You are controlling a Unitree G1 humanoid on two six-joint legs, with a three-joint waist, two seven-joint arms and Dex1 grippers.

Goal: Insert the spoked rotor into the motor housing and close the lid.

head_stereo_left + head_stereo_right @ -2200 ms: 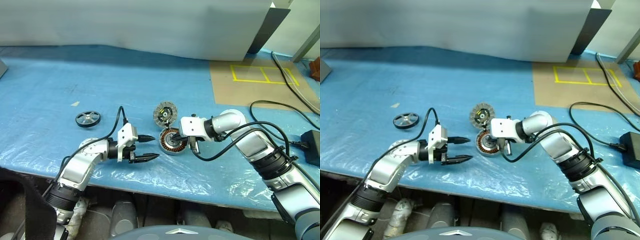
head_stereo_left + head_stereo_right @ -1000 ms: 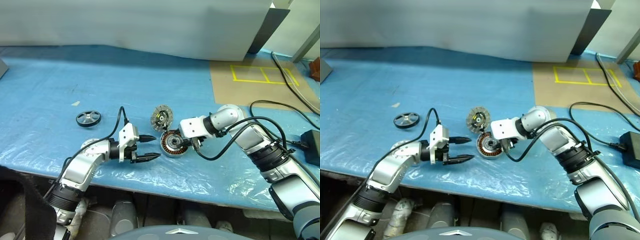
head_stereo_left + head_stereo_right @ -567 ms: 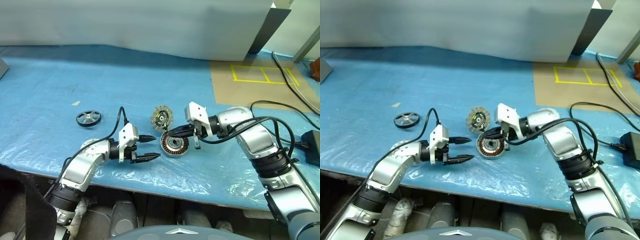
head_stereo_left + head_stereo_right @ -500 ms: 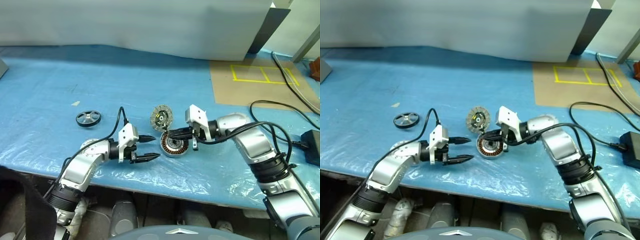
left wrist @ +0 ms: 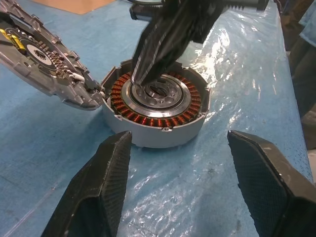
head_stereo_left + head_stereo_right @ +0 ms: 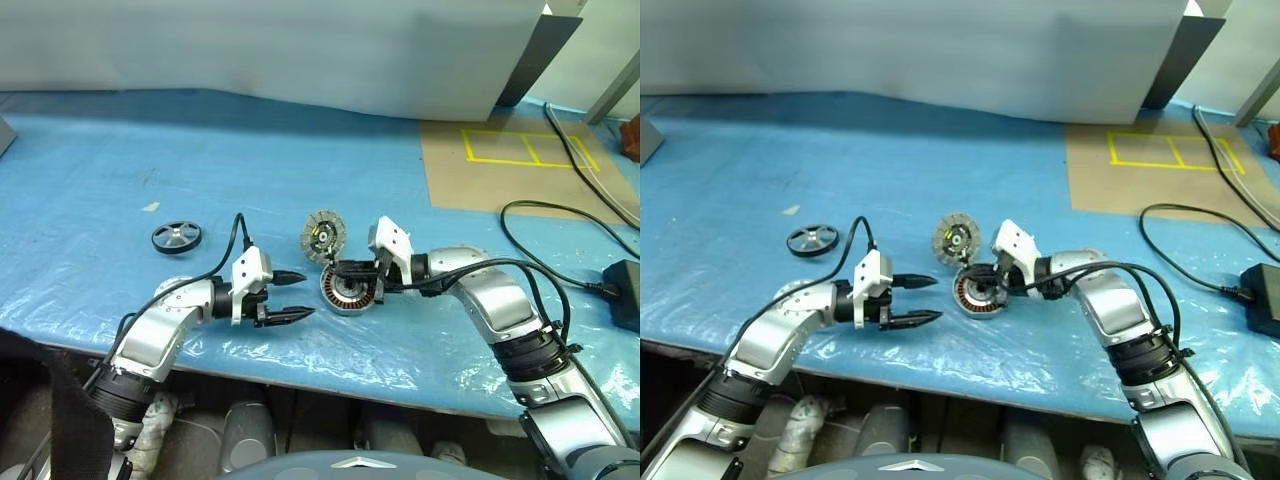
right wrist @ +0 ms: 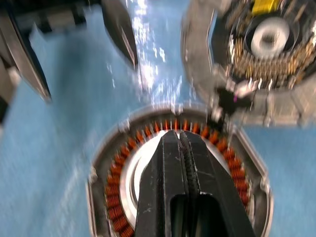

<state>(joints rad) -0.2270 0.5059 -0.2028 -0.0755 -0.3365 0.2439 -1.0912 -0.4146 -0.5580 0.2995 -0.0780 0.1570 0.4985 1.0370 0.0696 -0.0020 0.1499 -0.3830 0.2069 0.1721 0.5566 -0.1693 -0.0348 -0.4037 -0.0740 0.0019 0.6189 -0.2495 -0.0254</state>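
Left wrist view: motor housing lies flat, cavity upward, lid tilted open around ten o'clock; right hand, fingers together, seemingly touches its centre; left hand apart.

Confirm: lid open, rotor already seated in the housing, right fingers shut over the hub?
Not seated. The rotor lies on the table apart from the housing, as the left eye view shows. The lid is open and the right fingers are shut over the hub.
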